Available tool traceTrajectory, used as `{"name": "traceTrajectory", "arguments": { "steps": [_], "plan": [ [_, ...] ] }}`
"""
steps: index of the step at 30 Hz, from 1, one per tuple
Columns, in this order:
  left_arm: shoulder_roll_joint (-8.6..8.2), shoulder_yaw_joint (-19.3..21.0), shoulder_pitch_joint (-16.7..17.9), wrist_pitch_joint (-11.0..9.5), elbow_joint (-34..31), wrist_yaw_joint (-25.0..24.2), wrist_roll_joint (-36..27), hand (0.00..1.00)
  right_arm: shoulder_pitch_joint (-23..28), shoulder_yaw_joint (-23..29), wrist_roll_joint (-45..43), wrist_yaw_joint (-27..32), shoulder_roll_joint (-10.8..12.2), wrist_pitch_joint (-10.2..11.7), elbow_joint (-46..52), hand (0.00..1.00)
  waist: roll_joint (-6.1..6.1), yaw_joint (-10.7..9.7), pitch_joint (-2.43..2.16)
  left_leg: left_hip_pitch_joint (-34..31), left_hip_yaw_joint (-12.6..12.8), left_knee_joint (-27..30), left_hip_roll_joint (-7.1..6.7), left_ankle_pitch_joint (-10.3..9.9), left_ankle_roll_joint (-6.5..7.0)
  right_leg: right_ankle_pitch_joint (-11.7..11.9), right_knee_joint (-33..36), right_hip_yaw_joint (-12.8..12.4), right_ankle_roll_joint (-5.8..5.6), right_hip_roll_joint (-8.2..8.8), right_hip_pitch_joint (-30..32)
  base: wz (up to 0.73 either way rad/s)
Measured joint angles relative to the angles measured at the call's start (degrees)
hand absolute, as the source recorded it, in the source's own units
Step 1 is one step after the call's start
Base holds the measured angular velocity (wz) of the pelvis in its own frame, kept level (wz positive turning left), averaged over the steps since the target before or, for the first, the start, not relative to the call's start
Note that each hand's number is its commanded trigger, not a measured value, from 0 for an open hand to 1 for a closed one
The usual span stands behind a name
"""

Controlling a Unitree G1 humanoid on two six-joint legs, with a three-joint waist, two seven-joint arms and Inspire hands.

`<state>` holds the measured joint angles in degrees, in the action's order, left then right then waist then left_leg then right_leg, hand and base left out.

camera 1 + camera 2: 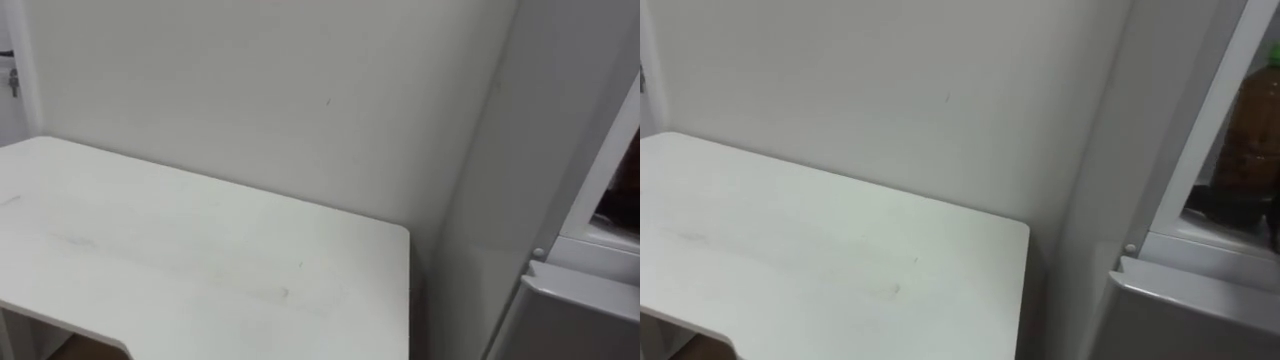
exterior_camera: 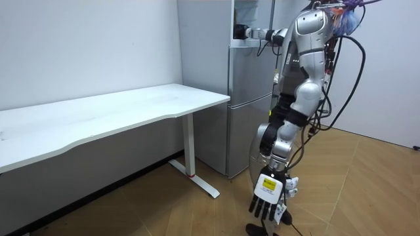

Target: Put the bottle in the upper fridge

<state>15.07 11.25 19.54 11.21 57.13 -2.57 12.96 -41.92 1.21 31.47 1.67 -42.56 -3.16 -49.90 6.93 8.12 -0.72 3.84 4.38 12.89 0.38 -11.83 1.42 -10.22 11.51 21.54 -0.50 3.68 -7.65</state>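
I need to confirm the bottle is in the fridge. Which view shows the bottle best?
The right eye view: the brown bottle is inside the open upper fridge, at the picture's right edge. The left eye view catches a dark sliver there. In the room view the right hand reaches into that compartment and the bottle is hidden.

White table (image 1: pixel 200 250); pale grey fridge (image 2: pixel 246 111); bottle (image 1: pixel 1252 130) seemingly brown; floor (image 2: pixel 367 190) tan herringbone wood.

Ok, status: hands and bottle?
Right hand up at upper fridge opening. Brown bottle upright inside, released. Left hand hanging open, empty. White table beside fridge, not in the way.
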Motion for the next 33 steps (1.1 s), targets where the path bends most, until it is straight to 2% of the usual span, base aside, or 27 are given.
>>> {"name": "traceTrajectory", "arguments": {
  "steps": [4,17,21,25,33],
  "plan": [
    [-0.03,0.0,0.0,0.0,0.0,0.7,0.1,0.0,0.0,0.1,1.4,-0.3,0.0,0.6,-0.1,0.0,-0.39,0.0,0.13,0.4,0.0,-0.1,0.0,0.0,-0.01,0.0,-0.3,0.0,0.0,-0.04,-0.5,0.0],
    [-0.06,0.0,-0.1,-0.3,0.1,0.9,0.1,0.0,0.0,0.1,4.0,-0.9,-0.1,1.1,-0.5,0.0,-0.46,-0.3,0.16,0.6,0.1,-0.2,0.06,0.0,0.0,0.1,-0.9,-0.2,0.13,-0.16,-0.9,0.0],
    [-0.09,0.0,-0.5,-0.3,0.2,0.9,0.2,0.0,0.3,0.1,4.5,-0.8,-0.1,1.1,1.2,0.0,-0.76,-0.6,0.33,0.5,0.1,-0.2,0.06,-0.1,-0.02,0.1,-0.9,-0.6,0.13,-0.22,-0.4,-0.01],
    [-0.3,0.0,-0.5,-0.3,0.2,0.9,0.1,0.0,2.1,0.8,6.5,-0.5,-0.1,1.0,6.6,0.0,-1.25,-1.8,0.34,-0.1,0.1,-0.2,0.06,0.0,-0.02,0.1,-0.9,-0.9,0.18,-0.28,-0.1,0.0],
    [-0.48,-0.1,-0.8,-1.2,-0.3,2.5,-1.0,0.0,4.7,1.2,9.0,1.0,0.1,0.5,12.6,0.0,-0.75,-3.5,0.08,0.1,0.2,-0.6,0.13,0.0,-0.04,0.1,-0.9,-1.6,0.17,-0.43,0.0,-0.01]
  ]
}}
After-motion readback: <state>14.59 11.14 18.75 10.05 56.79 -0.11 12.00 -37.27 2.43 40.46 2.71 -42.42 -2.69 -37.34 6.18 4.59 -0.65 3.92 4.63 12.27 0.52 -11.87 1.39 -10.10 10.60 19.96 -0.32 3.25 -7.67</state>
